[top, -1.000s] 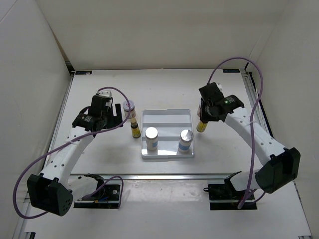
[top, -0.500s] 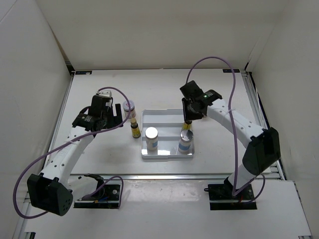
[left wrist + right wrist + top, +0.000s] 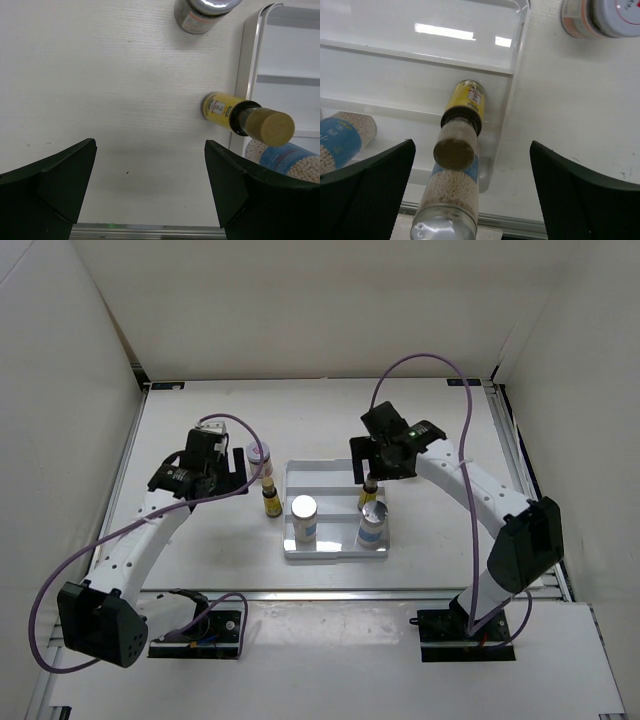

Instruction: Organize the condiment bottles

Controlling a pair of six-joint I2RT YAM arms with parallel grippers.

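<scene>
Right gripper (image 3: 472, 145) jaws wide, empty. Yellow-labelled bottle (image 3: 465, 100) stands upright between them, in tray (image 3: 518, 55). Left gripper (image 3: 150, 141) wide; second bottle (image 3: 222, 110) ahead, nearer right-hand jaw. Likely light, rigid, slick, tippy: grip labelled body.

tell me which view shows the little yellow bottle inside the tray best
Right wrist: the yellow bottle sits mid-frame, label and brown cap clear, standing inside the tray by its right wall. Top external shows it tiny, from above. Left wrist misses it, showing only its twin outside the tray.
</scene>
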